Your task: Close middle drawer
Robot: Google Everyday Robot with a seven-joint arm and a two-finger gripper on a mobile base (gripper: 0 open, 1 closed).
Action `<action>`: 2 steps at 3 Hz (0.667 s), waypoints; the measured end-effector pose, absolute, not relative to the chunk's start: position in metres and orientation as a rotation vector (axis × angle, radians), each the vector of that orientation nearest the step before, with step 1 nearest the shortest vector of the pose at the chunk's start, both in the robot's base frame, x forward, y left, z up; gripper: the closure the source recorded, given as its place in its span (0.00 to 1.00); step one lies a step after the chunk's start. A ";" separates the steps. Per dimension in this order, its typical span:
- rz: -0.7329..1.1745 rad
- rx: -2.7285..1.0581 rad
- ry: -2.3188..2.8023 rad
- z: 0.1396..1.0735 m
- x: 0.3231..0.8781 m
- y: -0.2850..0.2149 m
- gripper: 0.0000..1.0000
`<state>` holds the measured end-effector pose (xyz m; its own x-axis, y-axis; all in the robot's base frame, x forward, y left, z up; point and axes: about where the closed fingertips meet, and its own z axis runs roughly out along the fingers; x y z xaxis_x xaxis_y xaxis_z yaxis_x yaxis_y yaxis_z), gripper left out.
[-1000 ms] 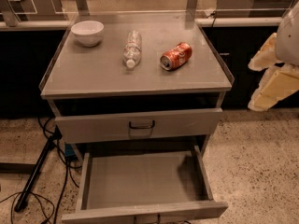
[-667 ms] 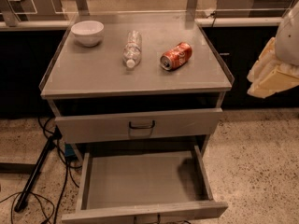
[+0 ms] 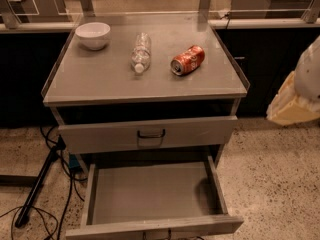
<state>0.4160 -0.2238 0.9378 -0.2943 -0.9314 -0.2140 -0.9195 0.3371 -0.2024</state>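
The middle drawer [image 3: 150, 194] stands pulled far out at the bottom of the camera view. Its bare grey inside shows, and its flat front panel [image 3: 155, 227] lies along the lower edge of the view. The drawer above it [image 3: 147, 133] has a dark loop handle and is pushed almost in. My gripper [image 3: 294, 105], a cream-coloured part under a white arm, hangs at the right edge, to the right of the cabinet at about the upper drawer's height. It is apart from both drawers.
On the cabinet top [image 3: 100, 79] stand a white bowl [image 3: 93, 35], a clear plastic bottle [image 3: 141, 52] lying down, and a red can [image 3: 188, 60] on its side. Cables and a black stand leg [image 3: 37, 184] lie on the floor at the left. Dark counters run behind.
My gripper at the right edge has shifted slightly down and to the right. The drawers and the things on top have not moved.
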 end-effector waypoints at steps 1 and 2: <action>0.058 -1.647 2.423 0.856 0.379 -0.230 1.00; 0.077 -1.667 2.447 0.844 0.370 -0.230 1.00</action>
